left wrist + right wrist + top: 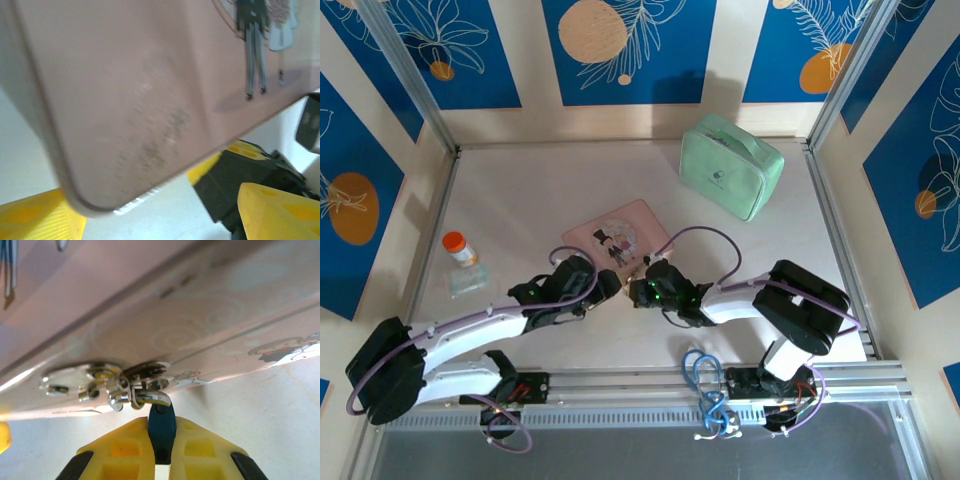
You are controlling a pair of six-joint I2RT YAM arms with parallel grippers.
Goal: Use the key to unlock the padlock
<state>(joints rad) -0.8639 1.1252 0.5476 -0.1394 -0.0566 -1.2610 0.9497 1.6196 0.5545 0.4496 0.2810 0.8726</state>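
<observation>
The pink picture tin lies flat mid-table. In the right wrist view its front wall carries a silvery clasp plate. The padlock, a tiny blue body, hangs there with its silvery shackle hooked through the clasp. Small silvery rings and bits cluster at the shackle; I cannot tell whether a key is among them. My right gripper is shut on the padlock's body. My left gripper is open, its yellow fingers wide apart by the tin's near corner.
A mint-green case sits at the back right. An orange-capped bottle stands at the left beside a clear bag. Blue cable loops hang at the front rail. The two grippers are almost touching at the tin's near edge.
</observation>
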